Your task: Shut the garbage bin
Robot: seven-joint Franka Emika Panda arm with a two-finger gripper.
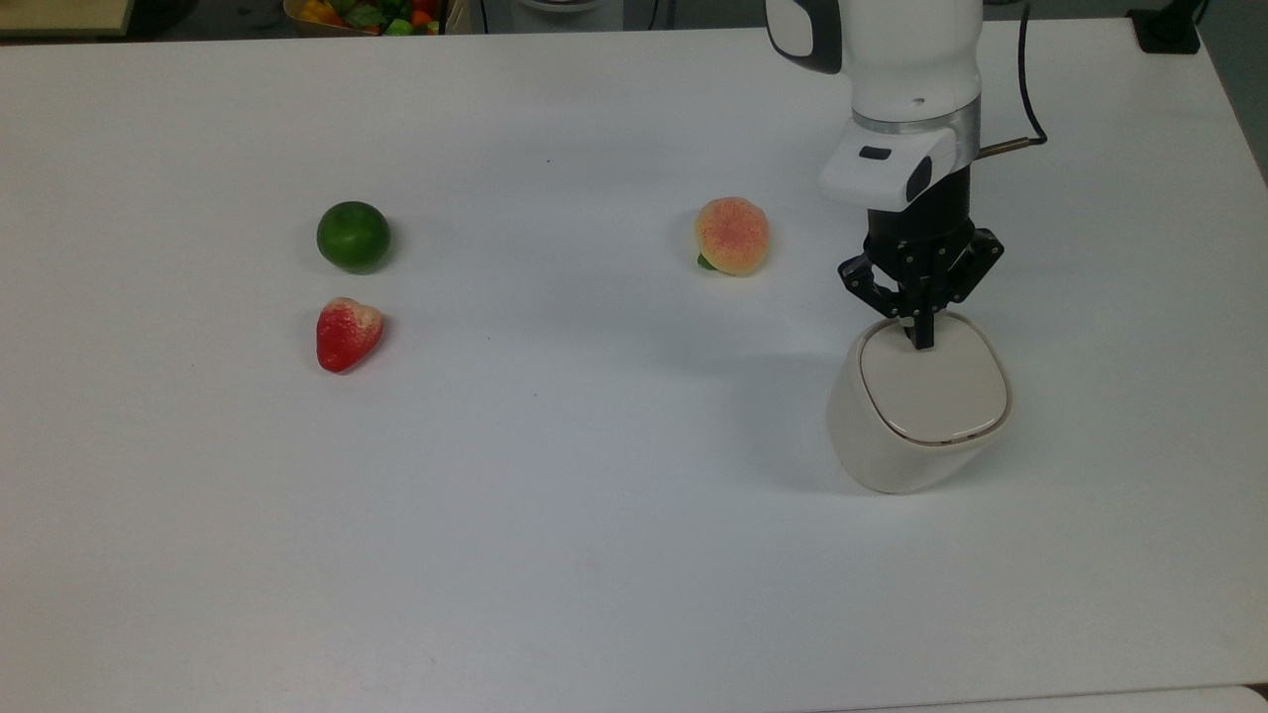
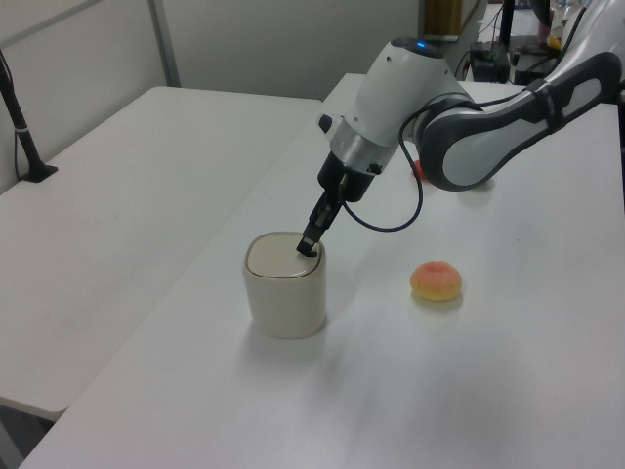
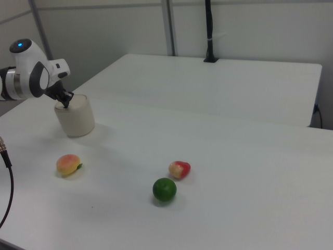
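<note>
We see the small cream-white plastic garbage bin (image 1: 916, 414) at the top view's four o'clock on the white worktop (image 1: 555, 475). Its light, stiff, likely slippery lid (image 1: 933, 384) lies flat; the clenched end effector (image 1: 923, 340) presses its twelve o'clock edge, grasping nothing.

White arm (image 1: 906, 59) with grey joint panels; silver wrist ring; black claw (image 1: 922, 332); black cable (image 1: 1025, 89)

Strawberry (image 1: 348, 334) just beside lime (image 1: 354, 237)

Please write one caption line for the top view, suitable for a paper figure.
Closed gripper presses the lid flat on the garbage bin; peach, lime and strawberry lie apart.
</note>
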